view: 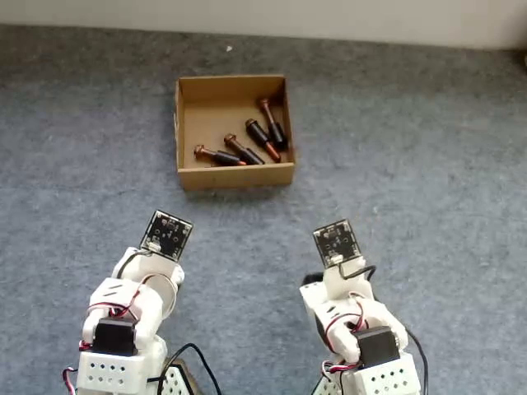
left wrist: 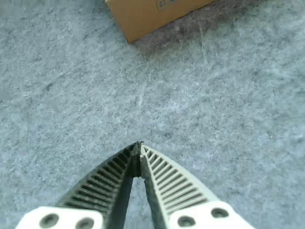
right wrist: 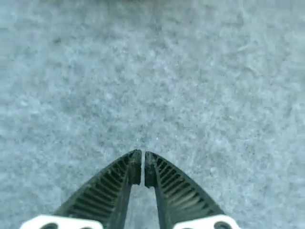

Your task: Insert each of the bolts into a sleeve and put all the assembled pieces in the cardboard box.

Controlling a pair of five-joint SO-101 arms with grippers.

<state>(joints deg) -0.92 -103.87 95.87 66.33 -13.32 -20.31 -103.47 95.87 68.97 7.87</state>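
Four assembled pieces lay inside the box [view: 235, 176], flat on its floor and grouped toward its right half. Each was a copper bolt run through a black sleeve. The first piece [view: 218, 155] lay nearly along the box's front wall. The second [view: 244, 150] and third [view: 262, 139] slanted from the box's far left toward its near right. The fourth [view: 272, 123] ran close beside the box's right wall, its head toward the far wall.

Both arms sat on the near side of the box, well apart from it, on the grey mat [view: 412, 164]. The left gripper [left wrist: 140, 148] was closed on nothing, its tips touching, and it pointed at the mat just short of the box's corner [left wrist: 152, 14]. The right gripper [right wrist: 143, 157] was also drawn together and held nothing, with only a sliver between its tips, over mat alone.

The relation that mattered was simple: every piece I could see lay beyond both grippers, already within the box walls, and neither gripper had one before it. Of the two, the left arm [view: 136, 304] stood somewhat nearer the box's front wall than the right arm [view: 354, 313]. By my judgement the task looked finished, so no further grasp seemed called for. Had one been needed, the left arm had the shorter reach to the box, across the pieces' long axes.
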